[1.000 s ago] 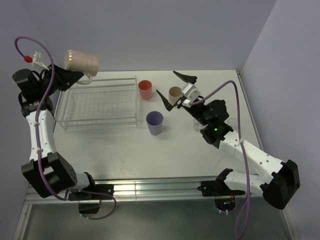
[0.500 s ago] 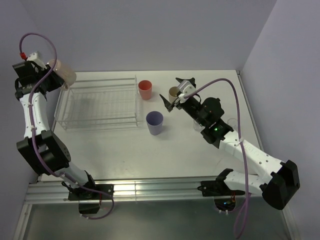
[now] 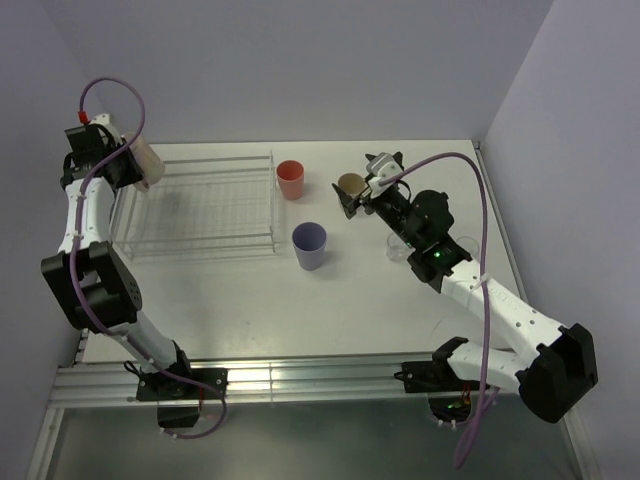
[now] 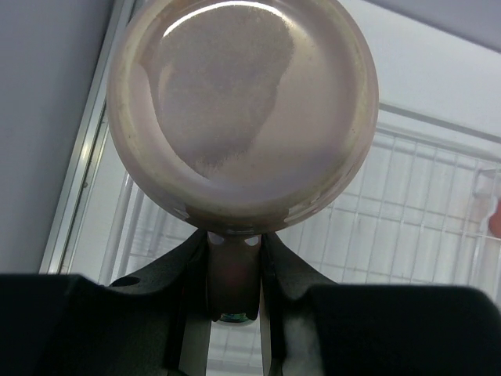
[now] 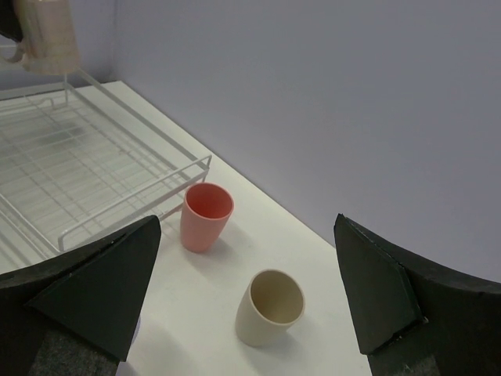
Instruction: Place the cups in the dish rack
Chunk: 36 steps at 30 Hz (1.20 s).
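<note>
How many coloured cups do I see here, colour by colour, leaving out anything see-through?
coral-red cup: 1
tan cup: 1
lavender cup: 1
pale pink mug: 1
Total: 4

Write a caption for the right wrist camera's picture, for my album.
Open jaws frame a tan plastic tumbler; beyond it, a coral-red plastic tumbler stands beside the clear barred dish rack.

Lighting is bright, even and diffuse, coming from overhead. Shadows beside the lavender cup (image 3: 309, 245) are soft and short. A glare strip runs along the metal rail (image 3: 300, 375) at the near edge. The mug (image 4: 243, 110) shows a white highlight on its base and is soft-focus at close range. The right gripper (image 5: 247, 223) is dark and underexposed, with blurred edges.
</note>
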Each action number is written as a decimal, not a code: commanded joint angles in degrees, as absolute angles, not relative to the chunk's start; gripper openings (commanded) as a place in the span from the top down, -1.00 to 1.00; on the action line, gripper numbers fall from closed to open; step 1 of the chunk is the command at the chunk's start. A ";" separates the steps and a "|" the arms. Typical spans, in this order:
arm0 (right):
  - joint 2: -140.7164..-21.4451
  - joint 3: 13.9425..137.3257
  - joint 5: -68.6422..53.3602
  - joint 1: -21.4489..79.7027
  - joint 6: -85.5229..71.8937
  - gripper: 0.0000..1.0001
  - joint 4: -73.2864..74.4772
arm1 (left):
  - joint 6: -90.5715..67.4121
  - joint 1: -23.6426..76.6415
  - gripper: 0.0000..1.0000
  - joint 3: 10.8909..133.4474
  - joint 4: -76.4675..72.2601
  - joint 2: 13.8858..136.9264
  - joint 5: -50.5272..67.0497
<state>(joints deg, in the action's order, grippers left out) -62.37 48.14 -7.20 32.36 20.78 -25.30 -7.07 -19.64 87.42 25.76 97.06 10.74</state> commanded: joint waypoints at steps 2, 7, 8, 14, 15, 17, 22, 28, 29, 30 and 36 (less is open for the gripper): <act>-61.52 47.11 -8.52 31.20 19.43 -1.00 -26.98 | -4.66 -18.38 1.00 88.86 18.02 96.85 5.90; -61.79 46.85 -8.70 30.67 19.25 -1.00 -27.07 | -3.25 -17.58 1.00 88.42 18.63 97.64 3.34; -61.87 46.85 -8.79 30.67 19.16 -1.00 -27.07 | -3.08 -17.49 1.00 88.24 18.63 97.91 3.34; -62.58 47.28 -9.14 30.41 18.90 -1.00 -26.90 | -2.63 -17.58 1.00 90.26 18.63 101.42 3.16; -62.67 47.37 -9.23 30.41 18.98 -1.00 -26.81 | -2.64 -17.58 1.00 90.44 18.28 101.86 3.25; -63.01 47.55 -9.14 30.32 19.07 -1.00 -26.72 | -2.90 -17.58 1.00 91.40 18.28 103.17 4.04; -63.46 47.90 -9.23 30.15 18.90 -1.00 -26.46 | -3.87 -17.58 1.00 93.08 18.20 105.29 4.31; -64.16 48.43 -9.93 29.97 18.72 -1.00 -25.93 | -3.52 -17.58 1.00 91.42 16.62 106.00 4.83; -64.42 48.51 -10.11 29.97 18.81 -1.00 -25.84 | -3.25 -17.49 1.00 91.06 15.74 106.00 5.01; -64.51 48.69 -10.28 29.97 18.81 -1.00 -25.75 | -3.08 -17.49 1.00 90.53 15.38 106.00 5.62; -65.65 49.92 -10.99 29.97 18.72 -1.00 -24.79 | -0.88 -17.49 1.00 88.95 13.37 106.44 5.63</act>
<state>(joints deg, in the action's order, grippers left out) -65.12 47.27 -10.26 30.46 19.31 -24.43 -2.68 -17.47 88.27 22.44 107.87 4.69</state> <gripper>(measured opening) 0.998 0.305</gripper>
